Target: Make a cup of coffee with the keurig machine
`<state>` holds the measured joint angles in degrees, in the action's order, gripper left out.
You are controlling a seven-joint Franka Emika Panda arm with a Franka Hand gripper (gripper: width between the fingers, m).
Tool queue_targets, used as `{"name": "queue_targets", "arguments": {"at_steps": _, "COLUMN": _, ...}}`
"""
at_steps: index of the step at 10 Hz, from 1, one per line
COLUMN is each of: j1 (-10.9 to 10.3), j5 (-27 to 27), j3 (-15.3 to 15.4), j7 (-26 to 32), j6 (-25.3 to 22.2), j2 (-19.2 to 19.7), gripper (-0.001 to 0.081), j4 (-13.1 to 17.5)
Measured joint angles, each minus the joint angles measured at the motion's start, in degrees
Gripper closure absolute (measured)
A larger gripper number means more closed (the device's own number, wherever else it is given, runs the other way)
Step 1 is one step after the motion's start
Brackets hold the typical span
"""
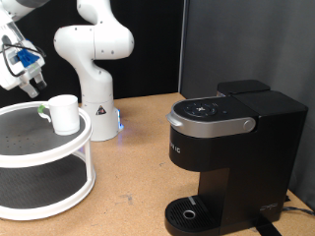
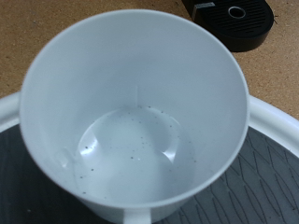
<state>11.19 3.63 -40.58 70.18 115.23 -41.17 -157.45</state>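
In the exterior view the gripper (image 1: 27, 79) hangs at the upper left of the frame, just above and to the left of the cup (image 1: 64, 113); its fingers are too small and blurred there to tell whether they stand apart or together, and nothing shows between them. The white cup stands upright on the top tier of a round two-tier white rack (image 1: 59, 147) with dark mats, at the left of the frame. The keurig machine (image 1: 231, 157) sits at the right on the wooden table (image 1: 133, 147), lid down, its round drip tray (image 1: 187, 210) at the lower middle with nothing on it. The white arm base (image 1: 96, 118) stands behind the rack, near the upper middle.

The wrist view looks straight down into the cup (image 2: 135, 103), which fills the frame; dark specks dot its bottom, and its handle shows at the lower edge. The rack's dark mat (image 2: 266, 182) lies at the lower right, and the machine's drip tray (image 2: 234, 19) at the upper right
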Motion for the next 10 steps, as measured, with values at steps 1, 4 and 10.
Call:
{"name": "queue_targets", "arguments": {"at_steps": 1, "j1": -0.2, "j5": 0.6, "j3": -0.8, "j7": 1.4, "j6": 1.5, "j2": 0.0, "gripper": 0.0374, "j4": -0.8}}
{"name": "queue_targets", "arguments": {"at_steps": 4, "j1": -0.5, "j5": 2.0, "j3": -3.1, "j7": 5.0, "j6": 3.6, "j2": 0.0, "gripper": 0.0043, "j4": -2.4}}
{"name": "queue_targets", "arguments": {"at_steps": 10, "j1": -0.7, "j5": 2.8, "j3": -3.8, "j7": 5.3, "j6": 5.6, "j2": 1.0, "gripper": 0.0003, "j4": -4.2}}
